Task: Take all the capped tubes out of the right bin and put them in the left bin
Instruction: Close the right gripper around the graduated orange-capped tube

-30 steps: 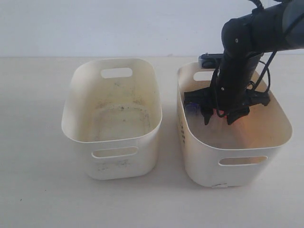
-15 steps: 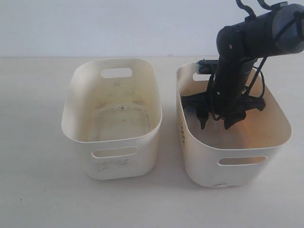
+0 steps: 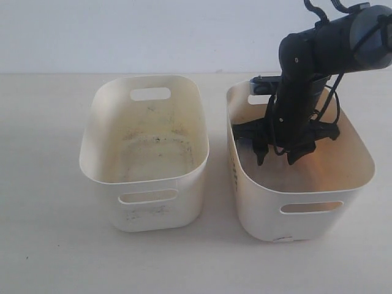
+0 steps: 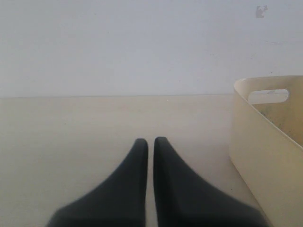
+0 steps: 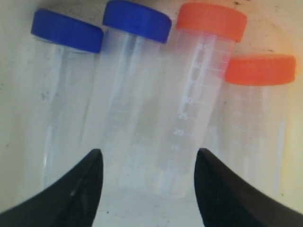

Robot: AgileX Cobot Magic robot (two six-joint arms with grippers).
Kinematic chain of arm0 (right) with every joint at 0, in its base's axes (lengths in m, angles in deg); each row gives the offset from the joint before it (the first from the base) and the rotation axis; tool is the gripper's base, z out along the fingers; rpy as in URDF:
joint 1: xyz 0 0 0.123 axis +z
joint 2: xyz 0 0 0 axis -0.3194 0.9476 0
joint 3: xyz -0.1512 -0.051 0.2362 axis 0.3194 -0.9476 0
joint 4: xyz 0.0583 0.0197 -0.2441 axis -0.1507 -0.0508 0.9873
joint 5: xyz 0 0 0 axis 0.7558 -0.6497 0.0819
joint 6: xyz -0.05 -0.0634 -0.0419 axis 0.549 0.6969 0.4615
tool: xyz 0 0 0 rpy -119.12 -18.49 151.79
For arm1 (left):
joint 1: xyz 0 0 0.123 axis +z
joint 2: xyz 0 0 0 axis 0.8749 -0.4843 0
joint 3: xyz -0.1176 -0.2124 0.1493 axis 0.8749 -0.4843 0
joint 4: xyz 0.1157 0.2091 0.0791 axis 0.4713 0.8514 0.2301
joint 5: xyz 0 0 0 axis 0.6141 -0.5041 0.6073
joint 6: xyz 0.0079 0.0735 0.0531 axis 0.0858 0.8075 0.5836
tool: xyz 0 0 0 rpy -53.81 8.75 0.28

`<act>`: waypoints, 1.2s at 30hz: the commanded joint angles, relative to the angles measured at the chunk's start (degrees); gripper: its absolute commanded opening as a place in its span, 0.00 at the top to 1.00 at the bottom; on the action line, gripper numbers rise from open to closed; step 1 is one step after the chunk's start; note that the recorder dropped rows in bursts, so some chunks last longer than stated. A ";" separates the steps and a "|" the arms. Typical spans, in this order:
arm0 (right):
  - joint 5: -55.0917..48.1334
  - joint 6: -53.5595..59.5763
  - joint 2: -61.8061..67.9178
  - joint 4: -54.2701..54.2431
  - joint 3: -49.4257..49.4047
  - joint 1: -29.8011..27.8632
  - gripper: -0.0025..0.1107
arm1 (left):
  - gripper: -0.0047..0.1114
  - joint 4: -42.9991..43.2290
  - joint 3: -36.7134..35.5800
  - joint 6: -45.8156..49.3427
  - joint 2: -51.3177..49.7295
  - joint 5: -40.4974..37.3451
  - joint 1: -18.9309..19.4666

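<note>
Two blue-capped tubes (image 5: 66, 94) (image 5: 124, 94) and two orange-capped tubes (image 5: 199, 94) (image 5: 255, 127) lie side by side on the floor of the right bin (image 3: 306, 223). My right gripper (image 5: 149, 151) hangs open just over them, its fingers straddling the tips of the two middle tubes, holding nothing. In the exterior view the right gripper (image 3: 277, 160) is down inside that bin and the arm mostly hides the tubes. The left bin (image 3: 159, 208) holds no tubes. My left gripper (image 4: 151, 140) is shut and empty over the table beside the left bin (image 4: 258, 142).
The two bins stand side by side on a pale table (image 3: 49, 245) with a narrow gap between them. A white wall (image 3: 153, 30) runs behind. The right arm (image 3: 331, 49) reaches over the right bin's far rim.
The right gripper has sunk a little deeper into the right bin and shifted slightly left. The blue and orange glimpsed beside it earlier are now mostly hidden by the arm.
</note>
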 commanded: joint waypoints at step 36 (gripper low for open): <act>-4.92 -12.17 1.92 10.28 -0.86 -0.06 0.59 | 0.92 -0.19 0.12 -0.24 -0.20 0.42 -0.41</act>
